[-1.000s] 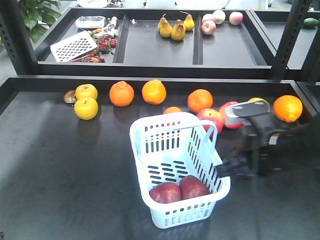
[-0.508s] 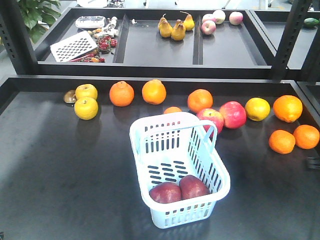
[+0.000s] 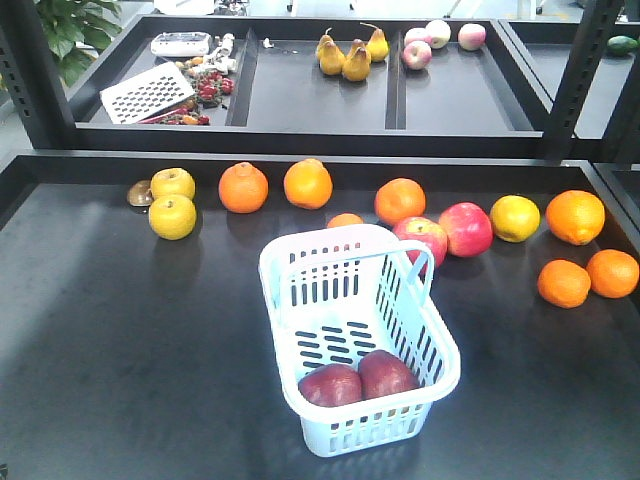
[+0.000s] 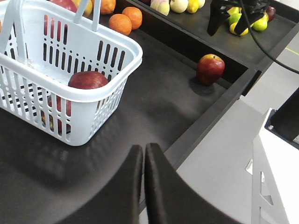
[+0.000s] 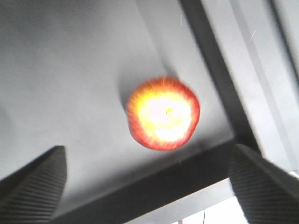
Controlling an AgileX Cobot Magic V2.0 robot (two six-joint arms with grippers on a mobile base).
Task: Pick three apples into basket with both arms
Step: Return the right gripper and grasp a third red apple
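Front view: the basket (image 3: pixel 345 265), pale blue-white with slotted walls and a raised handle, stands near the middle of the dark table (image 3: pixel 120 340); two dark maroon apples (image 3: pixel 357 382) lie touching each other at its near end. No arm shows here. A far row of oranges (image 3: pixel 306 184), yellow fruit and two brighter pink-red apples (image 3: pixel 448 232) runs left to right behind the basket. Left wrist view: the left gripper (image 4: pixel 142 172) hangs at the table's edge, its fingers pressed together with nothing between them; the basket sits just beyond, to its left, and a third apple (image 4: pixel 210 68), dark red with a yellowish patch near the stem, rests alone by a corner of the table, well apart to the right and farther off. Right wrist view: the right gripper (image 5: pixel 145 186) spreads wide and empty, fingers at either lower corner of the picture, with a blurred, overexposed apple (image 5: pixel 163 113) on the table between and beyond them, close to the rim. Judgement: this is likely the same lone fruit and the third wanted; the right arm is the nearer, already lined up above it. Being round, it offers no long axis to match.
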